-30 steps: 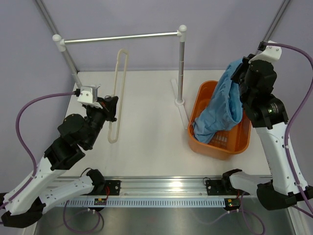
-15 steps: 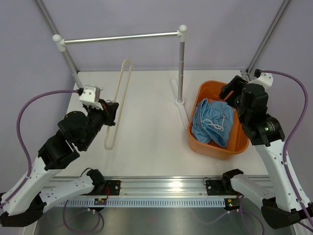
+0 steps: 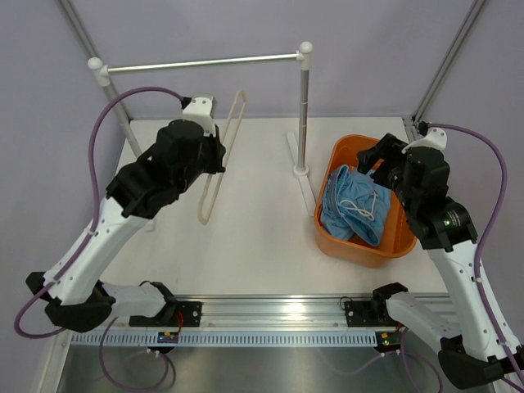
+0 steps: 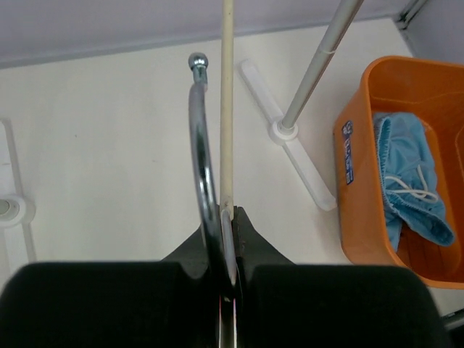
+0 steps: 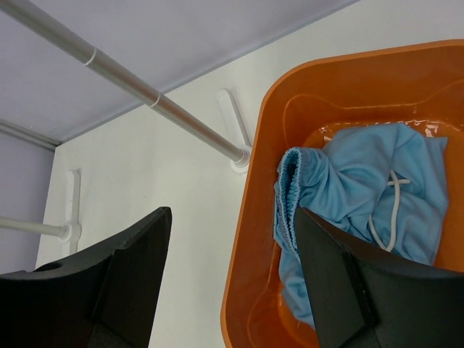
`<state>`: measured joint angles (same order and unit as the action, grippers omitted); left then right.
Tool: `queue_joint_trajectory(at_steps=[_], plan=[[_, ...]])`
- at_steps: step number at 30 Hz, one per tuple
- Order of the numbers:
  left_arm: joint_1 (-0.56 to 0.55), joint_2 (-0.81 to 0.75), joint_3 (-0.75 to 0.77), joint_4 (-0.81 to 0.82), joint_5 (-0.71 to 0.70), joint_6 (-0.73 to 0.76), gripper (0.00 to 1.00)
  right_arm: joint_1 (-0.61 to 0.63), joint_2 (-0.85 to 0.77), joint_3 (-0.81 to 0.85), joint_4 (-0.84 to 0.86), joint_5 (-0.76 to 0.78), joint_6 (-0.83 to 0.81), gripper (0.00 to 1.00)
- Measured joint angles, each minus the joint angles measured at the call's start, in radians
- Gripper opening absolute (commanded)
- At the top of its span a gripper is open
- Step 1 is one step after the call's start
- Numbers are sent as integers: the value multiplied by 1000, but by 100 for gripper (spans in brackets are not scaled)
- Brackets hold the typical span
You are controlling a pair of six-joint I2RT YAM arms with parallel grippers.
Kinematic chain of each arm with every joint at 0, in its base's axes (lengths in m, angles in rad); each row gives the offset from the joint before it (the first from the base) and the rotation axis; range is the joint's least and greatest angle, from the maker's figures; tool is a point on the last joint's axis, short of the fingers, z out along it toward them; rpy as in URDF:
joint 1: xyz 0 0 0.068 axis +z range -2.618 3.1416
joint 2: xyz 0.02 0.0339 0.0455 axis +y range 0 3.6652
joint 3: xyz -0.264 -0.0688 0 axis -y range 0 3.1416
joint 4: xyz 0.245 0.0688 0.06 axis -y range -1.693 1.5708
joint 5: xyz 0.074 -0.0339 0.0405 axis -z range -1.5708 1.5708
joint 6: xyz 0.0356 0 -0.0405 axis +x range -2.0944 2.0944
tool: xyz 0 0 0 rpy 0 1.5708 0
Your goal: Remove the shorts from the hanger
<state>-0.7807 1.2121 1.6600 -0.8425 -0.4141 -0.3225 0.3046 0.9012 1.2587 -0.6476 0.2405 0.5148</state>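
top external: the left gripper (image 3: 215,153) is sitting in the upper left-centre of the frame, squeezing tight on the hanger (image 3: 214,184). the hanger is carrying nothing and is slanting over the table (image 3: 262,246), with its top end showing just under the rail (image 3: 205,63). in the left wrist view the fingers (image 4: 250,235) are pinching the hanger where its metal hook (image 4: 197,123) is meeting the cream bar, and the hook is curving free over the table, catching on nothing.

the shorts (image 3: 354,205) are lying crumpled inside the basket (image 3: 360,250) at the right of the frame, clear of the hanger, with the cord (image 3: 366,207) looping on top of the fabric. the right gripper (image 3: 378,155) is hovering over the basket's upper rim. in the right wrist view its fingers are standing spread wide apart, gripping nothing, with the shorts showing between and beyond them.
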Motion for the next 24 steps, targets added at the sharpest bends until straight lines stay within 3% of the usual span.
queue_joint_trajectory(at_steps=[6, 15, 24], plan=[[114, 172, 167, -56, 80, 1, 0, 0, -13, -27, 11, -71, 6, 77], [202, 409, 531, -85, 141, 19, 0, 0, -16, -28, 38, -139, 6, 77], [319, 545, 592, -50, 190, 27, 0, 0, -16, -27, 38, -179, 5, 77]])
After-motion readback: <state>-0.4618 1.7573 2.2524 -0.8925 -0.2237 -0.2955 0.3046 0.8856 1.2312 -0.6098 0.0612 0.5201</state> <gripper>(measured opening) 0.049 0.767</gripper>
